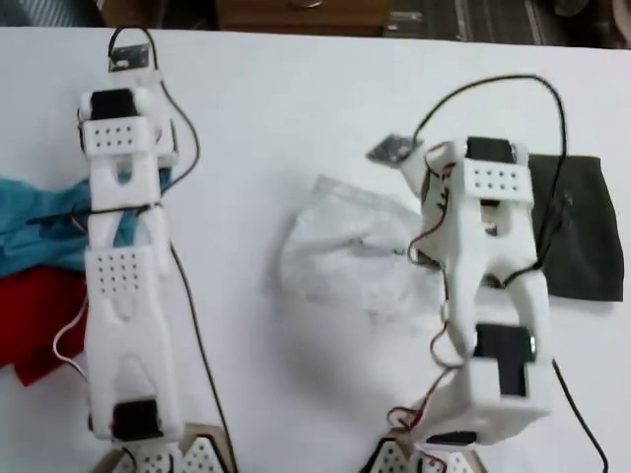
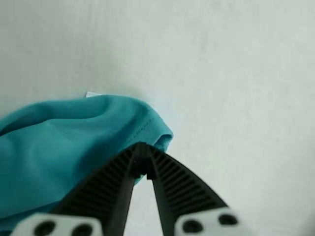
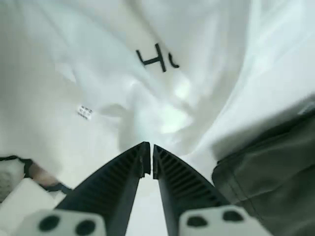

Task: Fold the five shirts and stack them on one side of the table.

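1. Right gripper (image 3: 147, 150), jaws pressed together, hangs over the crumpled white fabric shirt (image 3: 197, 39): soft, light, best taken by its hem.
2. Left gripper (image 2: 143, 150), closed, perhaps nipping the limp teal knit shirt (image 2: 64, 142), well left of the white one.

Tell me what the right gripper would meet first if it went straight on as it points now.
Most likely the white shirt, just ahead of the right gripper; depth is unclear.

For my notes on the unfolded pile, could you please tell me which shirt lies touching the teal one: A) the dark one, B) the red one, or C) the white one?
B: in the high view the red shirt lies directly against the teal shirt.
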